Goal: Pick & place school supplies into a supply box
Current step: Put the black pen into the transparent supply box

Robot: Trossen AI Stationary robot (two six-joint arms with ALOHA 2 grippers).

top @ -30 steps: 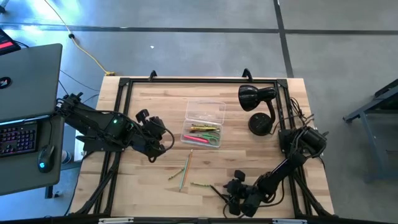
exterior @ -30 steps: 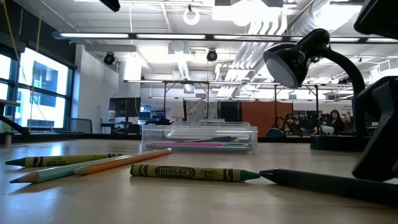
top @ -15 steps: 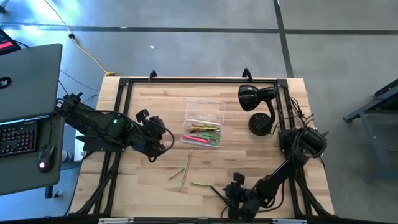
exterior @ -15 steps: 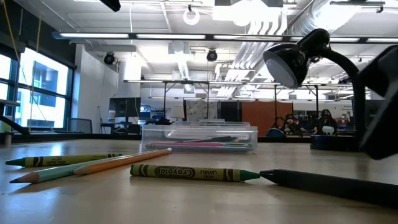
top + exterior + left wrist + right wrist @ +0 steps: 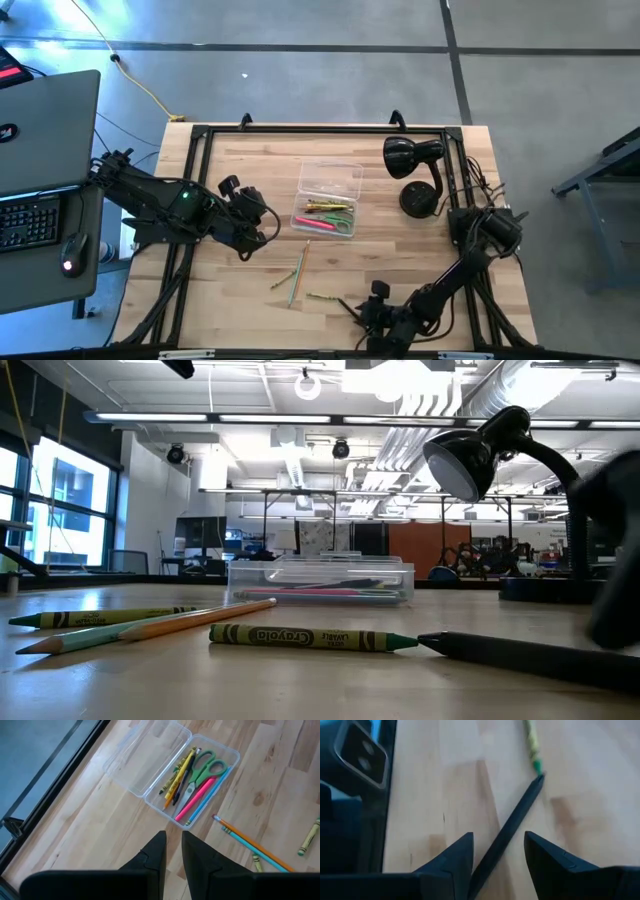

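Right wrist view shows the right gripper (image 5: pixel 495 852) part open astride a black pen (image 5: pixel 512 827) on the table, while the supply box (image 5: pixel 328 197) mid-table already holds scissors (image 5: pixel 200 772) and several pencils, three more (image 5: pixel 292 275) lying outside; the left gripper (image 5: pixel 172 855) hangs nearly closed, empty.

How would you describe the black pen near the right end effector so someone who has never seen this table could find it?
Start at the black desk lamp in the table's far right corner and come straight toward the near edge, where the right end effector hangs open. The black pen lies between its fingers, its tip almost touching a green crayon. It is the only all-black stick outside the box; the others there are coloured.
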